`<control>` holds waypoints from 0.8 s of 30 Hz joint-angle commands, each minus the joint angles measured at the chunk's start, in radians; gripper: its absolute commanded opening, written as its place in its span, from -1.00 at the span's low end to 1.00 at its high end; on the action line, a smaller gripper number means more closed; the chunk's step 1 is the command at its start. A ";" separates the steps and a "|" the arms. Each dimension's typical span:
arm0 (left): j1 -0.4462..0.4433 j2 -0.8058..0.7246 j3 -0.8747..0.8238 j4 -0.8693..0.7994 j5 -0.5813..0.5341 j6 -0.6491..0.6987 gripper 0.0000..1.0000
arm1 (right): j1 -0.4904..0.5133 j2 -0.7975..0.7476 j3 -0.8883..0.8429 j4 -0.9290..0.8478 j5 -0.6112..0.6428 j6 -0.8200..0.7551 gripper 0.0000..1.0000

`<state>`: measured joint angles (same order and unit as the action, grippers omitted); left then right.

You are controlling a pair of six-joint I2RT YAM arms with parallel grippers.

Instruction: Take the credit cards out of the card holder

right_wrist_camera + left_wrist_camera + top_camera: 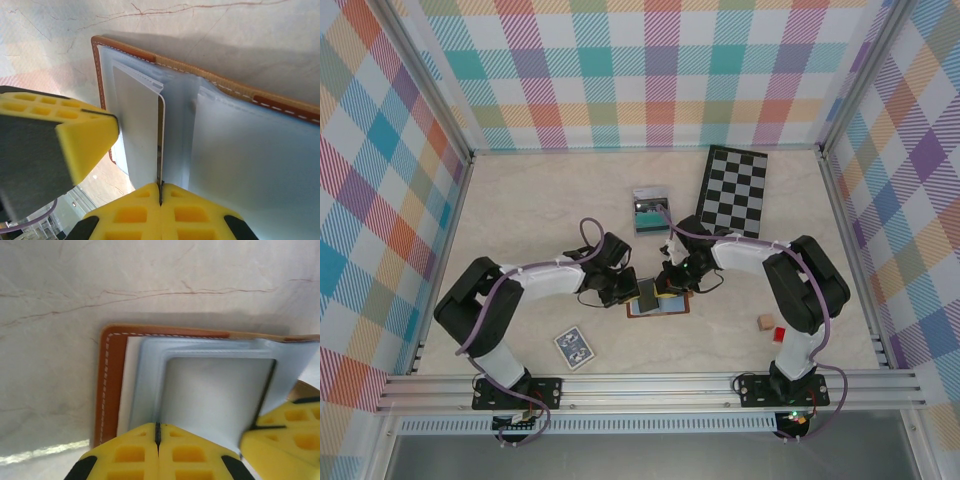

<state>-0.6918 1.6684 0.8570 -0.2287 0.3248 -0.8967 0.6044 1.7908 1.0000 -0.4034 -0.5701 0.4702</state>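
The brown card holder [676, 309] lies open on the table between both arms, its blue-grey pockets facing up [112, 380] [250, 165]. A dark grey credit card [648, 296] sticks up out of a pocket, its far end still inside. My left gripper [636, 297] is shut at the pocket's left side, beside the card. My right gripper [665, 290] is shut on the card's thin dark edge [160, 192]. The card's face [215, 400] [137, 130] spans the gap between the two grippers.
A black-and-grey chequered mat [735, 190] lies at the back right, a grey-and-teal small box [650, 212] just behind the grippers. A blue patterned card deck [574, 347] sits front left. Small tan [764, 322] and red [778, 333] blocks rest front right. Plaid walls enclose the table.
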 commanded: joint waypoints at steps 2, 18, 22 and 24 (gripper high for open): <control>-0.009 0.044 0.028 -0.016 0.001 0.007 -0.93 | -0.003 0.009 -0.003 0.010 -0.034 -0.001 -0.80; -0.010 0.030 -0.023 -0.112 -0.051 0.013 -1.00 | -0.043 -0.039 -0.038 0.074 -0.144 0.044 -0.94; -0.011 0.029 -0.020 -0.127 -0.063 0.015 -1.00 | -0.047 -0.042 -0.049 0.069 -0.132 0.041 -0.96; -0.011 0.028 -0.023 -0.133 -0.069 0.017 -1.00 | -0.056 -0.047 -0.057 0.064 -0.128 0.031 -0.97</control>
<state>-0.6918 1.6836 0.8738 -0.2363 0.3199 -0.8959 0.5591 1.7775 0.9607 -0.3477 -0.6743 0.5125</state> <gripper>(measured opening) 0.041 0.049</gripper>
